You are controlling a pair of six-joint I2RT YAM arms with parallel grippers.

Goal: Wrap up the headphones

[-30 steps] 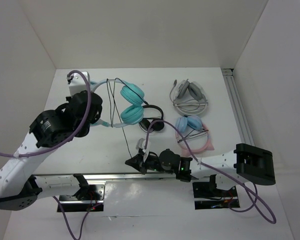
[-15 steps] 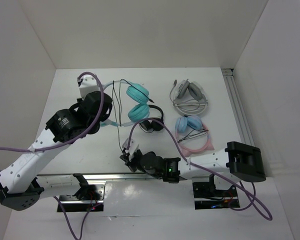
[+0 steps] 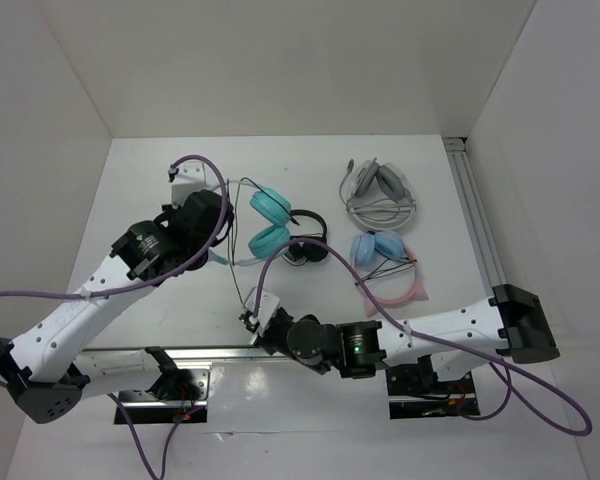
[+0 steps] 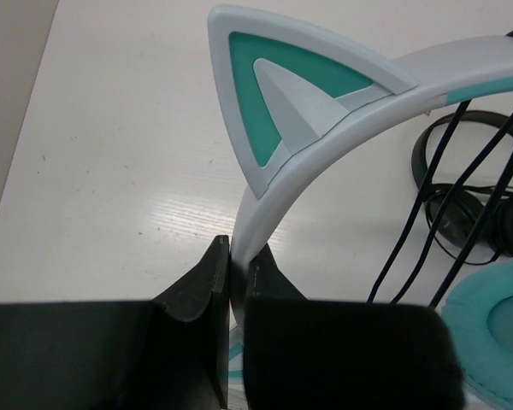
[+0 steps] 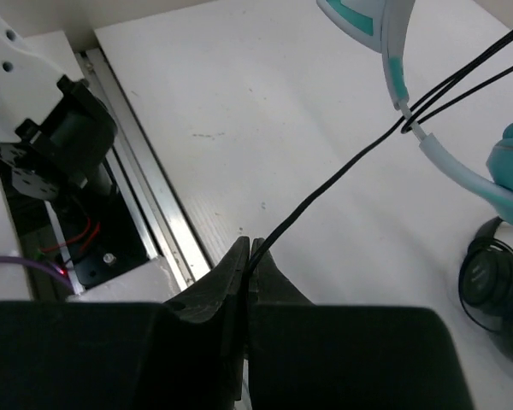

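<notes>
White tabletop (image 3: pixel 140 176), matte and a bit scuffed, plain white walls all round. Crowded spot tbh: a small black pair (image 3: pixel 306 240) sits just beside the padded teal cups, with a grey pair (image 3: pixel 378 190) and a pink cat-ear pair (image 3: pixel 388 265) off to the right. My left gripper (image 4: pixel 237 256) is clamped on the smooth white band of the headphones (image 3: pixel 270 206), just below a pointy teal cat ear (image 4: pixel 282 94). My right gripper (image 5: pixel 249 252) pinches the thin black cable (image 5: pixel 342 175) near the metal front rail (image 5: pixel 145 196), and the cable runs straight up to the band
</notes>
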